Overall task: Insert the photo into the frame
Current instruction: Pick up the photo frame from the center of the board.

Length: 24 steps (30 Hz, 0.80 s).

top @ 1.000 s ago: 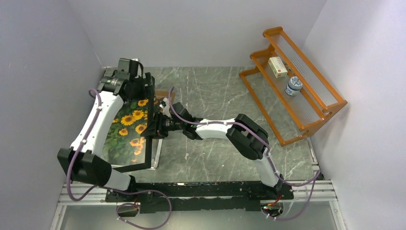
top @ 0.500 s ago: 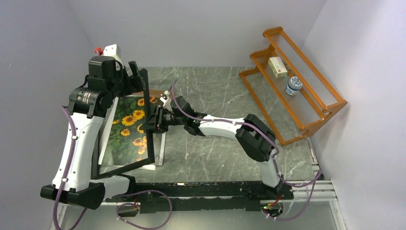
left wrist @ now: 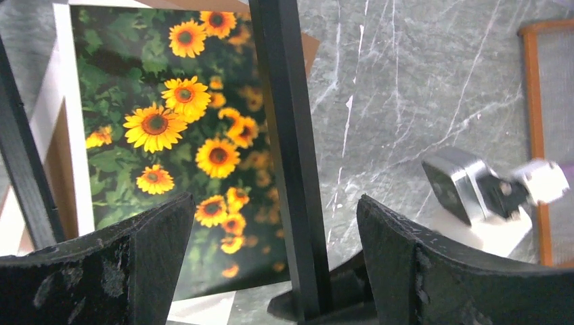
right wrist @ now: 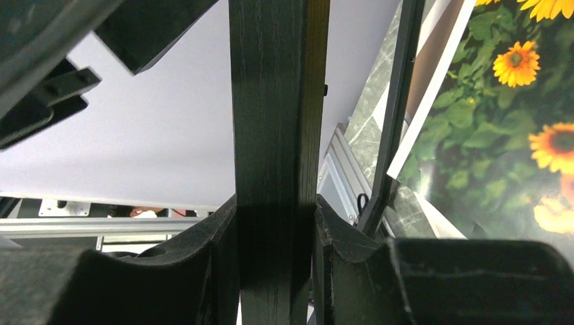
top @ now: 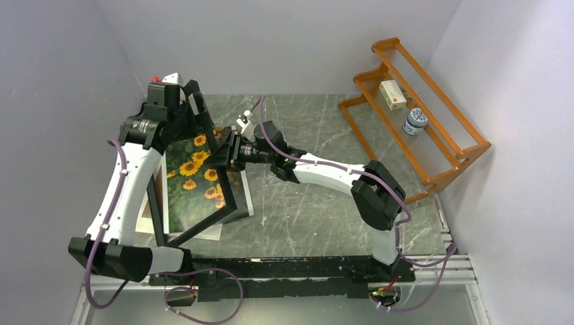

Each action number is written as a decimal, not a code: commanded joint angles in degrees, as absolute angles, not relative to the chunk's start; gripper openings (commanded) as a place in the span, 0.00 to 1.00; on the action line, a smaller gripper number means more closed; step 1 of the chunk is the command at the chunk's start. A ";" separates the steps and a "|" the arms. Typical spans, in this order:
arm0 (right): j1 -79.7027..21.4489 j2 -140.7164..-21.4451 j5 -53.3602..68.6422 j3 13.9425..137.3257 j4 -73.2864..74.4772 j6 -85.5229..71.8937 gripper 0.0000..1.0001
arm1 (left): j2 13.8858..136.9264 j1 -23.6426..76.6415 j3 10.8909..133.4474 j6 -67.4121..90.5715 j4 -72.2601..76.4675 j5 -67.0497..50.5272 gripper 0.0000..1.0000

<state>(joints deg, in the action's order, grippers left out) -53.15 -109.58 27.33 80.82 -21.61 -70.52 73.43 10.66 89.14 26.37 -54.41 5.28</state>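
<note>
- We clamp the frame (right wrist: pixel 277 101) by its black edge in our right gripper (right wrist: pixel 276 223), tilted up, likely to give access beneath.
- Our left gripper (left wrist: pixel 271 237) gapes wide astride that edge, gripping nothing.
- The photo (left wrist: pixel 169 135) lies flat below the raised frame.

My left fingers (left wrist: pixel 420 271) are scuffed matt plastic; the frame (right wrist: pixel 277 135), grainy black wood; the photo (left wrist: pixel 169 135), smooth paper.

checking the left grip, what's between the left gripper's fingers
A black edge of the frame stands in the gap of the open left gripper, seen in the left wrist view.
</note>
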 commanded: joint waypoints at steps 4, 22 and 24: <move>-53.53 -102.93 28.09 83.70 -28.95 -66.02 0.00 | 77.17 3.84 85.16 34.58 -44.96 -4.14 0.94; -54.42 -103.88 30.11 87.97 -25.75 -63.46 0.00 | 81.49 -1.43 80.21 37.72 -33.99 -24.22 0.29; -54.48 -103.89 30.13 88.44 -24.97 -63.45 0.00 | 80.58 -1.66 81.13 36.77 -35.05 -22.72 0.09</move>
<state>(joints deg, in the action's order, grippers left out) -54.15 -107.87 27.79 82.83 -15.81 -66.76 82.98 -0.45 79.44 39.55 -36.51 -22.68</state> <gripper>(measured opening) 0.372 0.298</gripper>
